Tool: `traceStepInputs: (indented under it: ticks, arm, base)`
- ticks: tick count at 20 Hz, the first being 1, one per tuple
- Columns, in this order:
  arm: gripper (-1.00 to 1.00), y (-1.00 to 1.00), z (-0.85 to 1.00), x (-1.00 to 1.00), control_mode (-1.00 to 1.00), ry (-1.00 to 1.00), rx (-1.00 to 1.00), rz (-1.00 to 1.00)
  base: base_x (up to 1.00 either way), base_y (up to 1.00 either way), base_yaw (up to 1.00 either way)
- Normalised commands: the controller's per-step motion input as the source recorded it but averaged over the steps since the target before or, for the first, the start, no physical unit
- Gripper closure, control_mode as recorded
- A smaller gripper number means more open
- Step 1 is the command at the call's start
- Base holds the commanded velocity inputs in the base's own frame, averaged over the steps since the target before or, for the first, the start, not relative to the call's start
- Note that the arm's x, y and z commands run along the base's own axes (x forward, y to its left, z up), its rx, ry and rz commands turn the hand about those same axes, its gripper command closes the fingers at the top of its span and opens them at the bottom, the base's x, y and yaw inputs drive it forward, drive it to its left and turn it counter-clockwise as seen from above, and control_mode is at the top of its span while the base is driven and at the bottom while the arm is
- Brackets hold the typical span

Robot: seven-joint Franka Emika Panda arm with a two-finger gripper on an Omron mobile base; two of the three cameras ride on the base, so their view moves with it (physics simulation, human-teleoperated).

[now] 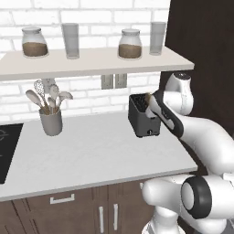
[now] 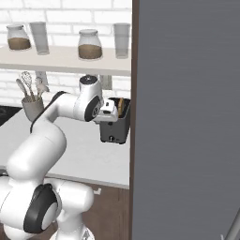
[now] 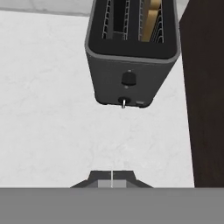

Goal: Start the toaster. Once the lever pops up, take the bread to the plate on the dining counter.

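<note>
Bread upright in toaster slot

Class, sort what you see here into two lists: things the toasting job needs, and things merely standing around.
Needed for the job:
- small dark grey boxy toaster
- tan-brown bread slice in its slot
- shut gripper

Standing around:
- grey utensil holder with spoons and whisk
- two glass jars of brown contents
- two clear tumblers
- white shelf
</note>
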Motion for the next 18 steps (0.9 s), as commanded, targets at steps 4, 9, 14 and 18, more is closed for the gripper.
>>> traceStepInputs:
  ticks: [4, 9, 14, 18]
  arm:
    - [1.0, 0.0, -0.13, 0.42, -1.0, 0.0, -0.01, 0.0]
    - [1.0, 0.0, -0.16, 0.35, -1.0, 0.0, 0.0, 0.0]
    - [1.0, 0.0, -0.06, 0.1, -1.0, -0.07, 0.0, 0.0]
    - [1.0, 0.0, -0.16, 0.08, -1.0, -0.13, 0.0, 0.0]
  base:
    - [0.0, 0.0, 0.0]
    - [0.0, 0.0, 0.0]
    - [0.0, 0.0, 0.0]
    - [0.0, 0.0, 0.0]
